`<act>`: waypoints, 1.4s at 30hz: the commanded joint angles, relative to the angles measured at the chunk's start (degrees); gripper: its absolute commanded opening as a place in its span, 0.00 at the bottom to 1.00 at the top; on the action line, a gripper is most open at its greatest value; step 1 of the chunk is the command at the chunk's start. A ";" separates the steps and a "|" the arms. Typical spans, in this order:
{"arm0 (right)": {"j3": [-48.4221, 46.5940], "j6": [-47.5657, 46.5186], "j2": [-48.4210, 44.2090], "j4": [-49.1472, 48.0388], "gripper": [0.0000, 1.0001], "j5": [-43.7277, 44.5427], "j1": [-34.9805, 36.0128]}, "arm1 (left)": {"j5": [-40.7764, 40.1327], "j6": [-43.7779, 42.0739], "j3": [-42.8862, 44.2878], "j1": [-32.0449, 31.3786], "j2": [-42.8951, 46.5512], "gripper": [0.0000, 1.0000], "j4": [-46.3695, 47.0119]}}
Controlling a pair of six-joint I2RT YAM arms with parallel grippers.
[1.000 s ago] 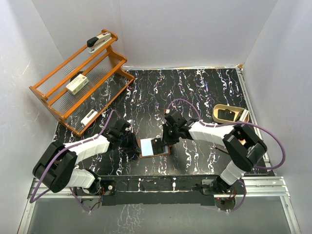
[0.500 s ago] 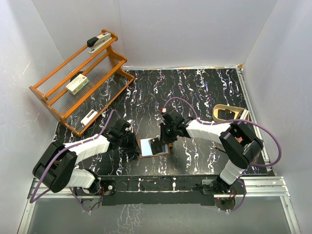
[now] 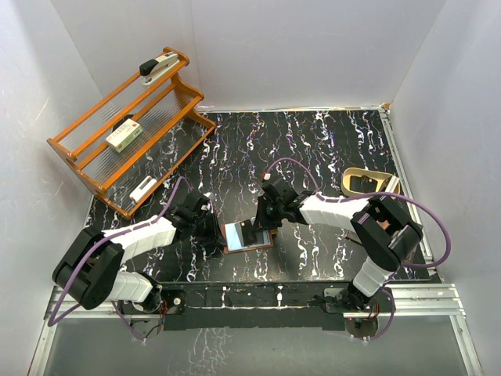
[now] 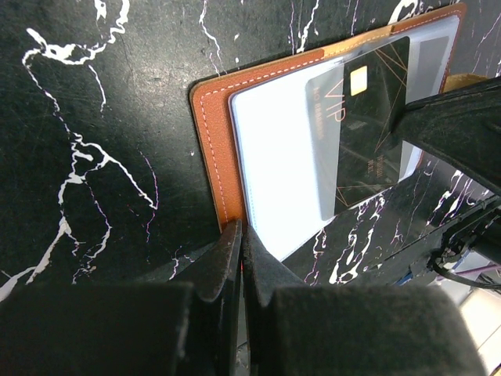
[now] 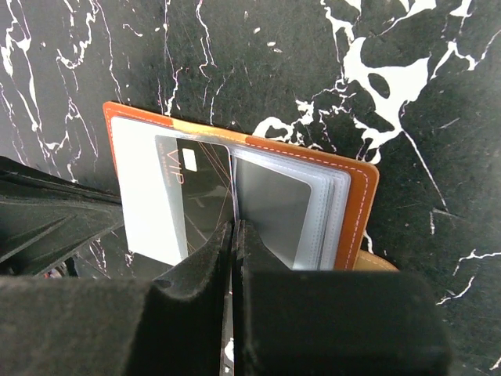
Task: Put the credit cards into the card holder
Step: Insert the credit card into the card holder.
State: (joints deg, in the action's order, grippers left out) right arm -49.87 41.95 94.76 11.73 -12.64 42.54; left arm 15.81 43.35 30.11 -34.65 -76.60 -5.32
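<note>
The brown card holder point(image 3: 249, 235) lies open on the black marbled table, its clear sleeves facing up point(image 5: 360, 204). My left gripper point(image 4: 241, 235) is shut on the near edge of its left cover point(image 4: 211, 141). A dark credit card point(image 4: 360, 133) marked VIP is partly inside the pale left page's sleeve. My right gripper point(image 5: 235, 229) is shut on that card's point(image 5: 196, 196) edge, right at the holder's fold. In the top view the left gripper point(image 3: 219, 235) and the right gripper point(image 3: 261, 227) flank the holder. A grey card shows in the right page's clear sleeve.
An orange wooden rack point(image 3: 86, 160) stands at the back left with a stapler point(image 3: 159, 65) and a white-and-green box point(image 3: 124, 135) on it. A tan curved object point(image 3: 368, 182) lies at the right, near the table's edge. White walls surround the table.
My right gripper has shifted slightly left, carrying the dark card further into the holder. The left gripper has stayed where it was.
</note>
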 commanded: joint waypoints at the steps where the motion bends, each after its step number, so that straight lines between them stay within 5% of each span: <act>1: 0.98 2.34 -0.12 -4.69 0.00 -0.29 0.74 | 0.92 0.39 -0.59 -0.02 0.72 0.00 -2.00; 32: 0.80 11.77 1.88 -9.69 0.02 2.88 7.44 | 2.37 2.21 -0.32 0.02 1.72 0.00 -0.05; 36: 0.76 11.82 1.54 -8.97 0.10 3.02 7.68 | 2.36 2.44 -0.16 0.02 2.35 0.00 -0.74; 42: -5.35 3.41 -4.05 6.14 0.25 11.07 7.73 | -1.41 3.06 1.78 0.00 6.02 0.07 -6.23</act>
State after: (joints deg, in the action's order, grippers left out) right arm -50.68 51.11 95.85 8.36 -7.70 49.67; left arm 16.05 45.50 30.02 -34.65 -74.94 -7.35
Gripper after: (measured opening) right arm 0.215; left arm 0.039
